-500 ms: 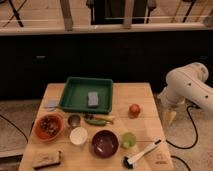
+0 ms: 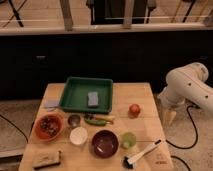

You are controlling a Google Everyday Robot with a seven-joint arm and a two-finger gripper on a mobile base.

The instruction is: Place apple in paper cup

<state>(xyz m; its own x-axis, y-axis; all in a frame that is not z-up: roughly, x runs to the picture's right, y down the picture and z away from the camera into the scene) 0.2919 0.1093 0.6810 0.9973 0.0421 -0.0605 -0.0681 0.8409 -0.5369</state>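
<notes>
Barely begun, judging by the layout. No grasp yet on the apple (image 2: 134, 109), resting loose on the table (image 2: 146, 94) right of centre in the frame, just past the right side of the green tray (image 2: 74, 95) and well apart from both cups. Apparently nothing inside the white cup (image 2: 78, 135) at lower centre, taken here for the paper one. Nothing visible in the small green cup (image 2: 128, 139) beside the maroon bowl (image 2: 105, 143) either. Left to do: reach in, grip the fruit, lift, carry down and left across the frame past the bowl, lower into the cup, let go. Practically the whole job, then.

As for the arm (image 2: 187, 84): off the table's right side, at the right edge of the frame, bulky white elbow raised high, last segment bent down toward the floor. Gripper (image 2: 169, 117) hanging tip-down just outside the table's right edge, near the apple's height in the frame but apart from it, touching nothing. Open or closed: cannot tell from here. Holding nothing, as far as can be seen
</notes>
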